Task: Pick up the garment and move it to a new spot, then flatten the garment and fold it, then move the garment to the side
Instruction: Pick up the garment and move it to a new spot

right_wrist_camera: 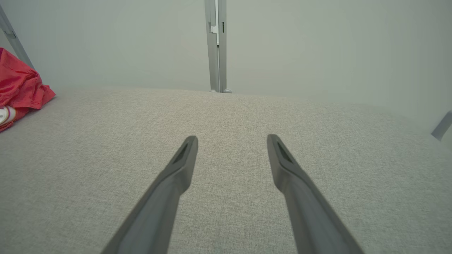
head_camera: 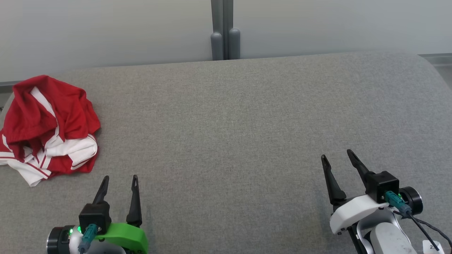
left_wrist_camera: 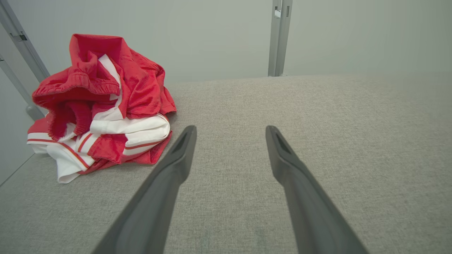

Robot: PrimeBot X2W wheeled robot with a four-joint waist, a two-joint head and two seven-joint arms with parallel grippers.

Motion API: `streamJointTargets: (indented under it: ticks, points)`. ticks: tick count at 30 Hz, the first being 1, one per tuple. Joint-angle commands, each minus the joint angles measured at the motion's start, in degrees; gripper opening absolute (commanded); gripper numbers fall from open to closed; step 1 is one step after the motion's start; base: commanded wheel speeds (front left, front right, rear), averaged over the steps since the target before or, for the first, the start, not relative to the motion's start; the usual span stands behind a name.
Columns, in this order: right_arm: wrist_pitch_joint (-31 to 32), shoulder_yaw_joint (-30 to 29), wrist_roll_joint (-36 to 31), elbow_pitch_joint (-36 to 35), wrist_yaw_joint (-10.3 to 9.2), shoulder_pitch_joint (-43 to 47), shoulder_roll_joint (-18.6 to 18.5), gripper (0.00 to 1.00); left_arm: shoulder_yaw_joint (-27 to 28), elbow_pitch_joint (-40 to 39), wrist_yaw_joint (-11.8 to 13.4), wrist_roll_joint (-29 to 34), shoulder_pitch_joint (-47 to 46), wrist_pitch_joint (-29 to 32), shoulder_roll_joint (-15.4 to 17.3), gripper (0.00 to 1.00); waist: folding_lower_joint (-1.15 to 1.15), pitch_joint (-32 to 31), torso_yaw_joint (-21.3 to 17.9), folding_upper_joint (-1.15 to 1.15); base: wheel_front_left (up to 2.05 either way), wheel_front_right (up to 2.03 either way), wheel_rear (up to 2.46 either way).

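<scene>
Nearest to me, my left tool (head_camera: 120, 177) sits low at the near left of the surface (head_camera: 226, 120). Its two fingers are spread wide, with nothing between them and nothing touched. My right tool (head_camera: 336, 154) stands at the near right, fingers likewise spread wide and empty, over bare grey cloth.

Farther out and to the left lies the garment (head_camera: 49, 123). It is red with white panels and stripes, bunched in a heap at the left edge of the surface. The heap lies ahead and to the left of the left tool, near it but apart. The right tool is well apart from it, across the surface, so I judge the left arm the nearer one for the pick-up. The heap shows no clear long axis; in the head view it runs slightly longer near to far.

At the far edge a grey post (head_camera: 225, 35) stands against a pale wall.
</scene>
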Motion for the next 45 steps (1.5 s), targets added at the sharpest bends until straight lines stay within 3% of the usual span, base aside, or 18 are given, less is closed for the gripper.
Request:
streamJointTargets:
  ticks: [1, 14, 19, 29, 45]
  points:
    - [-0.5, -0.3, -1.8, 0.3, 0.00, -0.5, -0.1, 1.00, 0.3, 0.2, 0.5, 1.3, -0.3, -0.4, 0.1, 1.00, 0.00, 0.0, 0.1, 0.00, 0.00, 0.00, 0.00]
    - [-0.7, -1.0, -2.5, 0.7, -0.01, -0.3, 0.4, 1.00, 2.0, 1.6, 1.3, -0.3, -0.8, -0.5, 0.0, 1.00, 0.00, 0.6, 2.6, 0.00, 0.00, 0.00, 0.00]
    - [-0.7, -0.9, -1.3, -0.2, -0.01, -0.5, 0.5, 1.00, 3.1, 1.4, 3.1, -2.0, -0.7, -0.5, 0.0, 1.00, 0.00, 1.0, 4.7, 0.00, 0.00, 0.00, 0.00]
    - [-0.7, 1.5, -1.8, 1.0, -0.02, -1.9, -0.8, 1.00, 4.2, 2.0, 5.6, -1.5, -0.6, -0.5, 0.0, 1.00, 0.00, 1.8, 11.3, 0.00, 0.00, 0.00, 0.00]
    - [-0.7, 5.6, -2.2, 4.0, -0.02, -4.1, -2.3, 1.00, 5.2, 1.4, 5.5, -2.9, -1.6, -0.5, 0.0, 1.00, 0.00, 3.5, 22.9, 0.00, 0.00, 0.00, 0.00]
